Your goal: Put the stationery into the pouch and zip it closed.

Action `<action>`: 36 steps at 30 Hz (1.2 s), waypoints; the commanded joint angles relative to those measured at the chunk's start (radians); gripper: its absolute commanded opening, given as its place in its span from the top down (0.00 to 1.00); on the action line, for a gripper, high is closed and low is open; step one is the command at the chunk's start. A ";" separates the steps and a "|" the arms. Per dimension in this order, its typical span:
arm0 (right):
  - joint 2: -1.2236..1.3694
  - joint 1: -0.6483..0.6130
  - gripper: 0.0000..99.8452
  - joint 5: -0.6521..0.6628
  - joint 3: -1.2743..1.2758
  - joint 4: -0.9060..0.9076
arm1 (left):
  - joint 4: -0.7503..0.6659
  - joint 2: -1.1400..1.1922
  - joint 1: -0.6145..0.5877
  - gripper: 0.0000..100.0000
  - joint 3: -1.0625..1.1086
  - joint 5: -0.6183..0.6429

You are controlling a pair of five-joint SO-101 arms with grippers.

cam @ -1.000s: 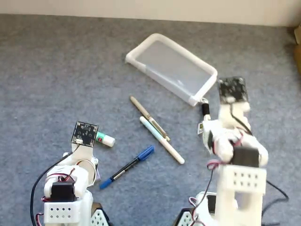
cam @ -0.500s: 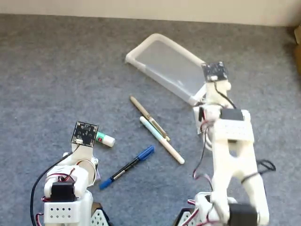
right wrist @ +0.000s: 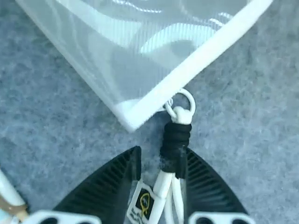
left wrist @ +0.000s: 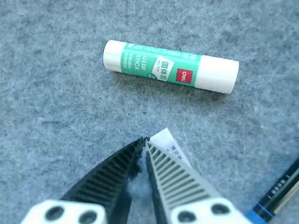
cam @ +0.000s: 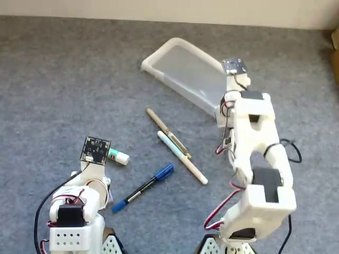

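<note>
Pouch (cam: 185, 74) corner hidden by right arm (cam: 254, 132) | blue pen (left wrist: 280, 191) cut off

Grey felt-like surface (cam: 58, 74) (fuzzy, evenly lit), pale strip (cam: 159, 9) along far edge, tan object (cam: 335, 55) at right margin

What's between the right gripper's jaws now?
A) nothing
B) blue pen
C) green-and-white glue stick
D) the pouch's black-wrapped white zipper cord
D: the right wrist view shows the black-wrapped white zipper cord of the translucent white pouch lying between the right gripper's parted jaws.
</note>
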 commanded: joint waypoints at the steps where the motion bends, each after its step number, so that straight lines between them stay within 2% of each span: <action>1: 0.035 -0.010 0.88 0.012 -0.130 0.035 | 0.005 -0.005 -0.013 0.99 0.021 0.006; 12: 0.156 0.015 0.88 0.012 -0.199 0.041 | 0.005 -0.005 -0.013 0.99 0.021 0.006; 36: 0.165 0.044 0.88 0.017 -0.191 0.124 | 0.005 -0.005 -0.013 0.99 0.021 0.006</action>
